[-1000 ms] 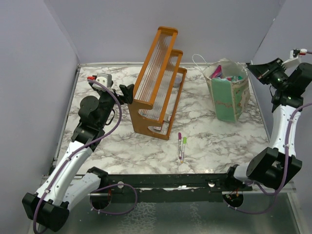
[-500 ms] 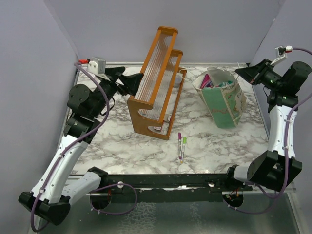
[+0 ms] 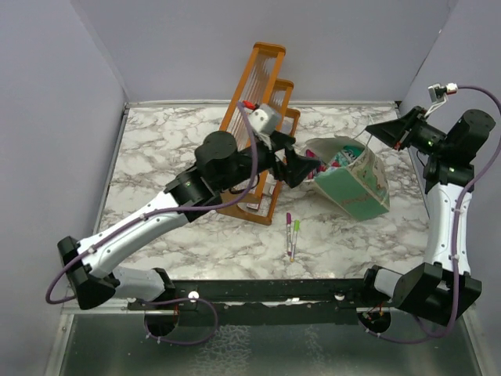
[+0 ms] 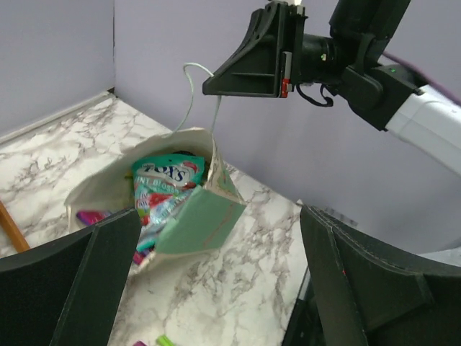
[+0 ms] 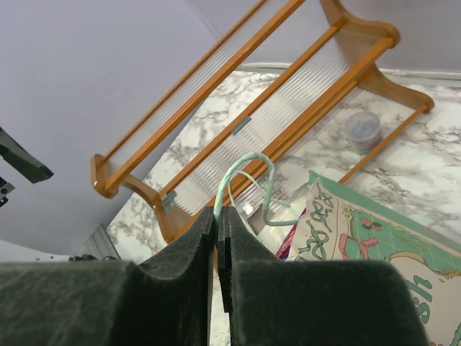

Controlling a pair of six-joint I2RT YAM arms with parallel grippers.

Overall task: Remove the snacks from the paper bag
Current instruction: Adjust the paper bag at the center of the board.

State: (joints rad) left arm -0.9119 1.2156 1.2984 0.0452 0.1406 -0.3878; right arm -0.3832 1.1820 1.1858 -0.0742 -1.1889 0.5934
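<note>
The mint-green paper bag hangs tilted, its mouth turned left, held up by a cord handle. My right gripper is shut on that handle above the bag's right side; the wrist view shows the jaws pinched on the cord, with the bag's printed face below. My left gripper is open and empty, still short of the bag's mouth. In the left wrist view the bag lies between my spread fingers, with several foil snacks showing inside: teal, red, magenta.
The orange slatted rack stands just left of the bag, under my left arm; it also shows in the right wrist view. A small clear cup sits behind it. Two marker pens lie near the front. Grey walls enclose the table.
My left arm swung from the far left across the rack toward the bag's mouth. My right gripper rose and moved left, pulling the handle and tipping the bag leftward.
</note>
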